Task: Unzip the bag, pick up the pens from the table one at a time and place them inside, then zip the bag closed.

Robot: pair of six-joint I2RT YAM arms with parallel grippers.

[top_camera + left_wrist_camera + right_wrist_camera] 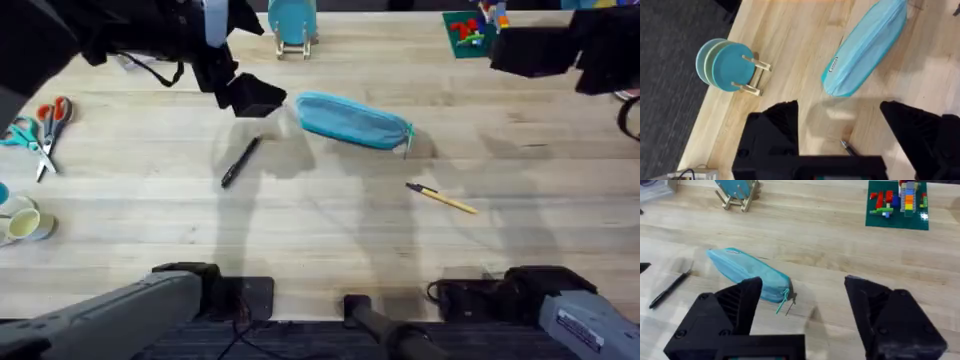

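Note:
The light blue bag [352,121] lies zipped on the table [330,240], its pull tab [786,300] at the right end. A black pen [239,162] rests to its lower left, and a yellow pen [442,198] with a black end lies to its lower right. My left gripper [255,97] hovers open just left of the bag's left end, which shows in the left wrist view as the bag [867,47] beyond the open left gripper [840,112]. The right gripper [535,50] hangs open at the far right, above the table. From its wrist camera the bag [747,275] and black pen [670,291] show below.
Orange- and teal-handled scissors [45,125] lie at the left edge, with pale cups [20,222] below them. Teal discs on a wooden stand [292,25] sit behind the bag. A green plate of coloured bricks [470,30] is at the back right.

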